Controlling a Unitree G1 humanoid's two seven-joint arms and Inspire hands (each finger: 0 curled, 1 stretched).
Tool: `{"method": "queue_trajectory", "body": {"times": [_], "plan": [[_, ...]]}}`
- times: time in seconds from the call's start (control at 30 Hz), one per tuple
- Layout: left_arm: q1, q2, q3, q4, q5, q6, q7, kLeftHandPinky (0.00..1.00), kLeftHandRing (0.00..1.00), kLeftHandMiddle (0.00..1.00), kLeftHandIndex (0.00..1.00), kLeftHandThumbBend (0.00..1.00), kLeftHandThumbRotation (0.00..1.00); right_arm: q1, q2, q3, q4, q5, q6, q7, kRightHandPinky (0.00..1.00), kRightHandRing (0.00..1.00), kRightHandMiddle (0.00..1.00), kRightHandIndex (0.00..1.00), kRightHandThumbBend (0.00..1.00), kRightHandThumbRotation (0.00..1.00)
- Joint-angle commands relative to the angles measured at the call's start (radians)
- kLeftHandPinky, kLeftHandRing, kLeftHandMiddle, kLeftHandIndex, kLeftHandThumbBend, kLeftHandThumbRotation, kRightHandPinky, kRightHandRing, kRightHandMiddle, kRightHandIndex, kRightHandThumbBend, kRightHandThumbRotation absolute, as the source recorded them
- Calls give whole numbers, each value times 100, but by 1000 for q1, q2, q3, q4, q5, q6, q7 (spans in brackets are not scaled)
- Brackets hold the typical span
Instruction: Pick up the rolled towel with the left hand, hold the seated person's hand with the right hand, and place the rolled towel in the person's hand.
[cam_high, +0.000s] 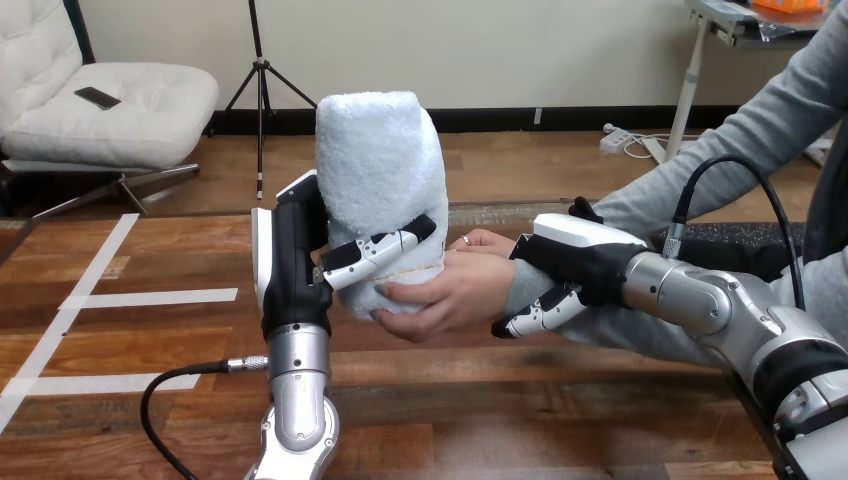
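Note:
The rolled towel (378, 170), pale blue-white and fluffy, stands upright above the table's middle. My left hand (300, 262) is shut on its lower part, with fingers (385, 250) wrapped across the front. The person's hand (450, 290) reaches in from the right and cups the towel's bottom, its thumb on the base. My right hand (575, 262) is shut on nothing, in front of the person's wrist, its back over the wrist and its fingers (535, 315) curled in front of the grey sleeve.
The wooden table (150, 400) carries white tape lines (150, 297) at the left. The person's grey-sleeved forearm (700, 190) stretches in from the upper right. A black cable (170, 385) trails from my left forearm.

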Motion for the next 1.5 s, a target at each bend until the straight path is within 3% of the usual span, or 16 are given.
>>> {"method": "queue_trajectory", "body": {"times": [0.0, 0.9, 1.47], "plan": [[-64, -13, -33, -12, 19, -17, -13, 31, 35, 39, 41, 57, 0, -221, 22, -45, -70, 52, -38, -16, 20, 24, 28, 29, 54, 31], [-70, -40, -41, -5, 18, -22, -36, 31, 34, 39, 41, 57, 0, -211, 18, -40, -69, 44, -40, -33, 24, 29, 32, 32, 54, 32], [-72, -69, -46, 0, 12, -8, -64, 31, 34, 40, 41, 55, 0, -205, 15, -39, -64, 42, -46, -41, 23, 27, 31, 31, 54, 33]]}}
